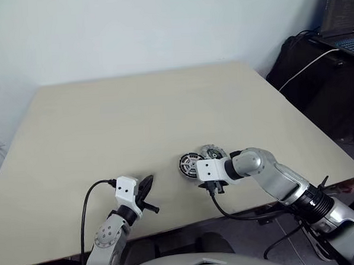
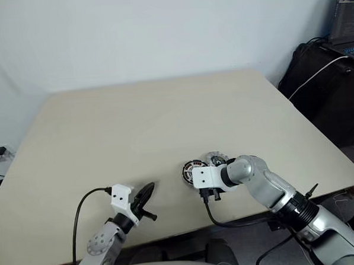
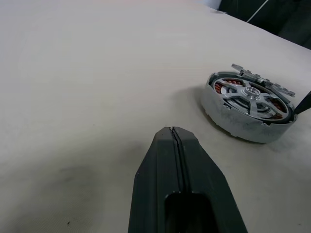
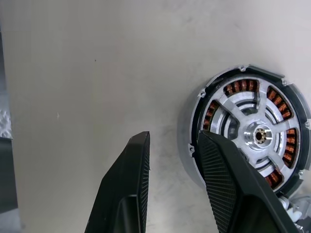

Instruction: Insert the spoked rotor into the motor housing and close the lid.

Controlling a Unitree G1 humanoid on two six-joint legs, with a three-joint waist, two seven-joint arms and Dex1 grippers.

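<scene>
Right end effector (image 4: 172, 184) hangs lower centre of frame, fingers partly apart and empty, one tip against the motor housing (image 4: 250, 133) rim. Spoked rotor (image 4: 257, 138) already sits inside; lid (image 1: 213, 151) lies just behind. Left end effector (image 1: 145, 190), closed, is farther.

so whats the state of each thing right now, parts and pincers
spoked rotor: seated in the motor housing
motor housing: flat on the table, uncovered
lid: off, lying behind the housing
left pincer: shut, empty
right pincer: open, empty, beside the housing
</scene>
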